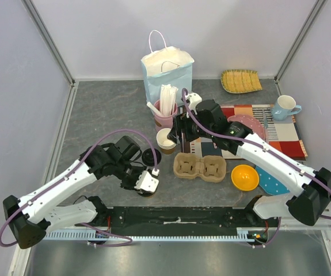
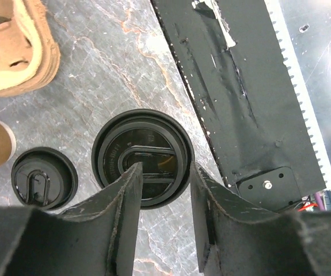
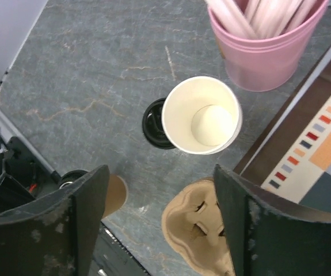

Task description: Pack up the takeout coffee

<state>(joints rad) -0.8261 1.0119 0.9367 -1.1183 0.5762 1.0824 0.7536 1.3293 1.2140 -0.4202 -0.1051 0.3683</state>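
Note:
The takeout coffee [image 2: 125, 138], a brown paper cup with a black sip lid, stands near the table's front edge and shows from above in the left wrist view. My left gripper [image 2: 166, 172] is open just above it, one finger over the lid and the other past its right rim. In the top view the left gripper [image 1: 145, 183] hides most of the cup [image 1: 146, 193]. My right gripper [image 3: 160, 178] is wide open and empty, hovering [image 1: 182, 137] above the table between an unlidded paper cup [image 3: 201, 115] and the cup carrier [image 3: 202, 230].
A loose black lid [image 1: 149, 156] lies beside the unlidded cup [image 1: 166, 140]. A pink cup of straws [image 1: 165, 118] and a pale blue paper bag [image 1: 166, 72] stand behind. The pulp carrier [image 1: 200, 167], an orange bowl [image 1: 244, 177], a placemat [image 1: 280, 135] and a mug [image 1: 284, 107] are to the right.

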